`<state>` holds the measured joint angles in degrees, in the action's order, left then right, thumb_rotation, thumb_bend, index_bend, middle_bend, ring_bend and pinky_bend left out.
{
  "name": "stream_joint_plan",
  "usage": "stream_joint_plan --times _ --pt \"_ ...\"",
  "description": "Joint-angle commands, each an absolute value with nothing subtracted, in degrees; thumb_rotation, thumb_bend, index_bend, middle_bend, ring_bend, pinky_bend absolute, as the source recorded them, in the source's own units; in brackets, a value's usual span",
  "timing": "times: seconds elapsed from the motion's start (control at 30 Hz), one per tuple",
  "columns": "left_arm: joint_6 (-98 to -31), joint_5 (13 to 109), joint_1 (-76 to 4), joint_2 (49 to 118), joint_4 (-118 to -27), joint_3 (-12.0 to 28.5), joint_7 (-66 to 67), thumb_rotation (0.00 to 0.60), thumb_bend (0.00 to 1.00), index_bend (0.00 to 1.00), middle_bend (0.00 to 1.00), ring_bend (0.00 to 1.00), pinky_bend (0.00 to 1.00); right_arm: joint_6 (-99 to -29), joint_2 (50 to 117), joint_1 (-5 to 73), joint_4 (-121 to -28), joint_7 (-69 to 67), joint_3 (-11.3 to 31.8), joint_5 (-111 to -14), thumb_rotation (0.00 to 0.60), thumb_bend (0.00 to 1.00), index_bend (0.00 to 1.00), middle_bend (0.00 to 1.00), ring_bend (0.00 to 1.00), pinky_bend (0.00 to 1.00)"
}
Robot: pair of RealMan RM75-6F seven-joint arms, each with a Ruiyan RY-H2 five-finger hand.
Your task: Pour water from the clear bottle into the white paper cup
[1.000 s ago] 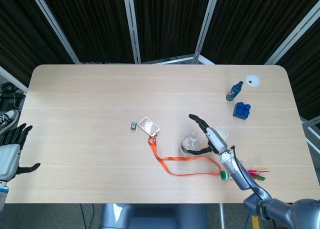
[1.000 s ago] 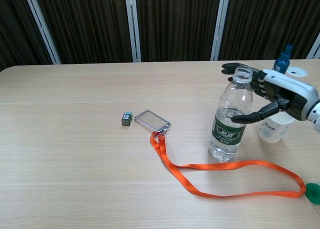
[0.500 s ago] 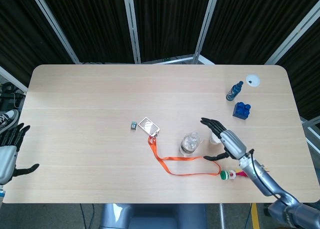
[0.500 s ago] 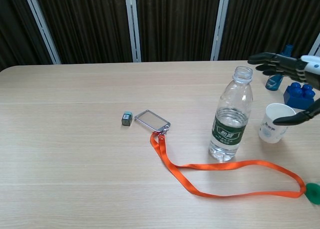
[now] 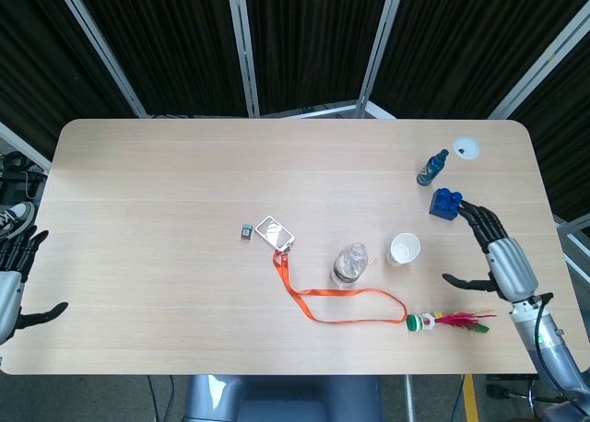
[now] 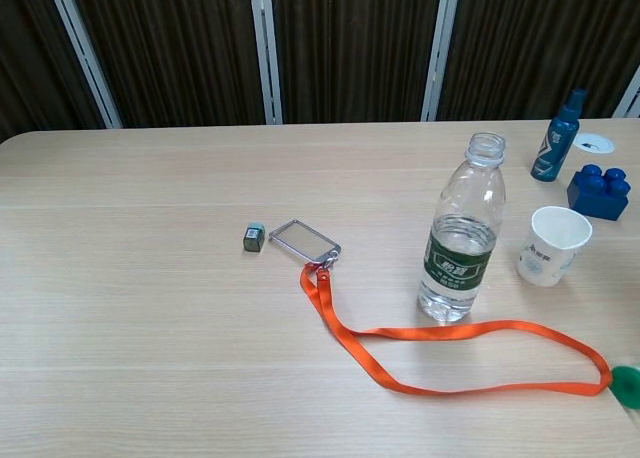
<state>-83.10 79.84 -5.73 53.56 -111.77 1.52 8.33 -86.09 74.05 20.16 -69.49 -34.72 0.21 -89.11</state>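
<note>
The clear bottle (image 5: 349,264) (image 6: 461,240) stands upright and uncapped near the table's middle front, partly filled, with a green label. The white paper cup (image 5: 403,249) (image 6: 551,245) stands upright just to its right, apart from it. My right hand (image 5: 496,252) hovers open, fingers spread, well to the right of the cup near the table's right edge; it holds nothing. My left hand (image 5: 13,276) is open at the far left edge, off the table. Neither hand shows in the chest view.
An orange lanyard (image 6: 440,344) with a badge holder (image 6: 301,240) loops in front of the bottle. A small grey cube (image 6: 254,238) lies left of the badge. A blue spray bottle (image 6: 553,138), blue brick (image 6: 599,191), white lid (image 5: 466,148) and a feathered toy (image 5: 450,321) sit at the right.
My right hand drew back from the bottle, passed the cup and moved right toward the table edge, leaving the chest view. The bottle and cup stayed put. My left hand slid slightly further left.
</note>
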Motion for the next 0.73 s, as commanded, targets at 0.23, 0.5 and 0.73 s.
stream_joint_plan --times 0.23,0.5,0.73 --pt "-86.1 81.1 -5.2 56.2 -110.0 2.5 11.4 0.600 0.05 0.00 0.00 0.00 0.00 -87.3 64.8 13.0 -87.6 -15.1 1.2 -81.0 0.600 0.00 0.00 0.00 0.00 0.00" --pt "-87.6 82.1 -4.9 57.1 -108.4 3.2 10.8 0.600 0.05 0.00 0.00 0.00 0.00 -91.2 63.5 8.5 -95.7 -5.0 1.1 -79.6 0.600 0.00 0.00 0.00 0.00 0.00" --pt "-87.0 81.6 -4.9 56.2 -108.3 3.5 9.2 0.600 0.05 0.00 0.00 0.00 0.00 -92.1 64.3 6.9 -95.2 -3.7 1.6 -80.3 0.600 0.00 0.00 0.00 0.00 0.00"
